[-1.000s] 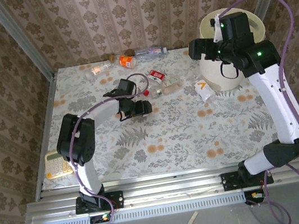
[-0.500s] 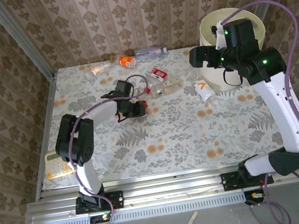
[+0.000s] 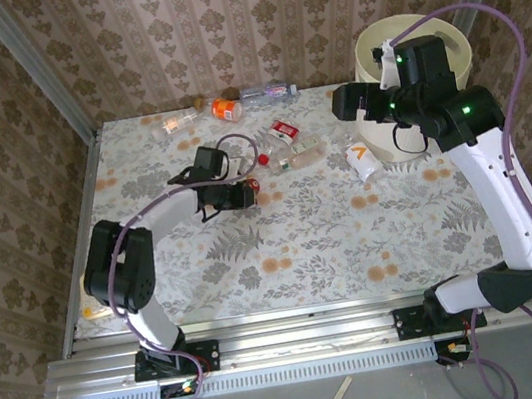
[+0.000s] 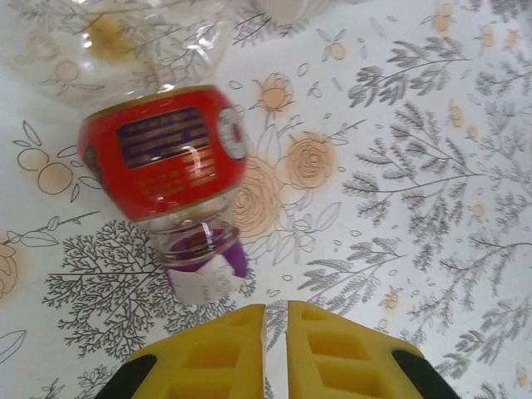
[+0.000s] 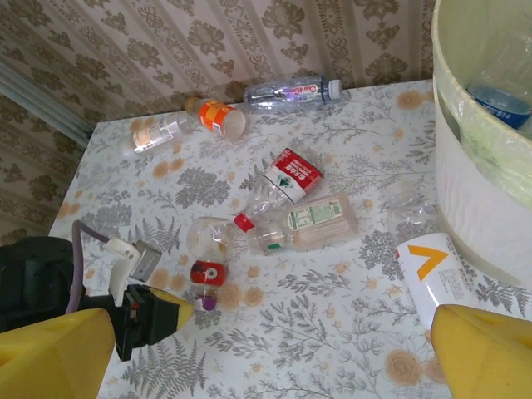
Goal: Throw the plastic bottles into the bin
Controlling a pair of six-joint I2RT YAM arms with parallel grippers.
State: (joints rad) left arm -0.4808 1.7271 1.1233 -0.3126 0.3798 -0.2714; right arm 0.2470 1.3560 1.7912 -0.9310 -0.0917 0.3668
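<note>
Purple cap (image 4: 204,253) shows wrist-close on the red-labelled bottle (image 4: 162,154).

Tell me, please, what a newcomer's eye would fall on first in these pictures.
The litter of plastic bottles across the far half of the floral table stands out first, with the big cream bin at its far right corner. Next comes the small red-labelled bottle lying just ahead of the left gripper, whose jaws are nearly shut.

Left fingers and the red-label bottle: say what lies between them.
Nothing but bare floral cloth, seen in the left wrist view, between the fingers and the bottle's purple cap.
</note>
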